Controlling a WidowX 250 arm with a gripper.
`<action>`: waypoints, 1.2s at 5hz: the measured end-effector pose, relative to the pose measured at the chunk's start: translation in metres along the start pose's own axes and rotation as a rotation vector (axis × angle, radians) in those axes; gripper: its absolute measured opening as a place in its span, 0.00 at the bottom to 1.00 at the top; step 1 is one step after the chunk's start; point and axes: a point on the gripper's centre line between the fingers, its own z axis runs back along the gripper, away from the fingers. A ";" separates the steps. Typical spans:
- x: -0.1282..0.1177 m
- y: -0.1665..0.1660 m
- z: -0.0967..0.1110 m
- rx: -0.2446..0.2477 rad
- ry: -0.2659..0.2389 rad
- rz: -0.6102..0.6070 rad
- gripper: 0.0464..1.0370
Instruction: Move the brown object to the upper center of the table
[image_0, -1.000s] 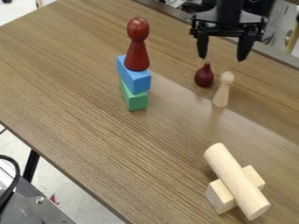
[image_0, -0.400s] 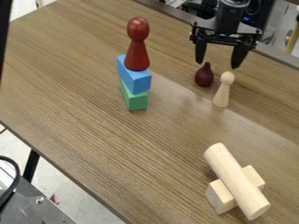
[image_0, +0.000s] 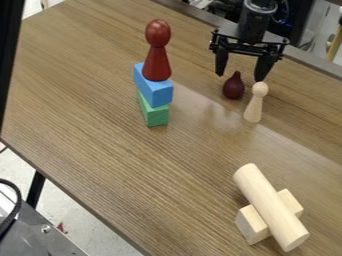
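The gripper (image_0: 239, 77) hangs open at the upper right, its two fingertips spread on either side of the top of a small dark reddish-brown pear-shaped object (image_0: 233, 86). That object stands upright on the wooden table (image_0: 100, 125), and nothing is held. Just right of it and nearer the camera is a pale wooden peg figure (image_0: 254, 106), whose head lies close below the right fingertip in this view.
Left of centre, a dark red peg figure (image_0: 157, 55) stands on a blue block (image_0: 153, 89), which rests on a green block (image_0: 154, 111). At the lower right a pale cylinder (image_0: 270, 206) lies across a pale block (image_0: 252, 225).
The gripper has moved down and a little left in the view, closer to the pear-shaped object, staying open. A dark vertical shape has appeared at the left edge. The objects have not moved.
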 end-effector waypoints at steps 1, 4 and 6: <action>0.002 0.002 -0.013 0.004 0.027 0.015 0.96; -0.007 0.010 -0.030 -0.020 0.134 0.091 0.65; -0.008 0.016 -0.012 -0.049 0.128 0.108 0.55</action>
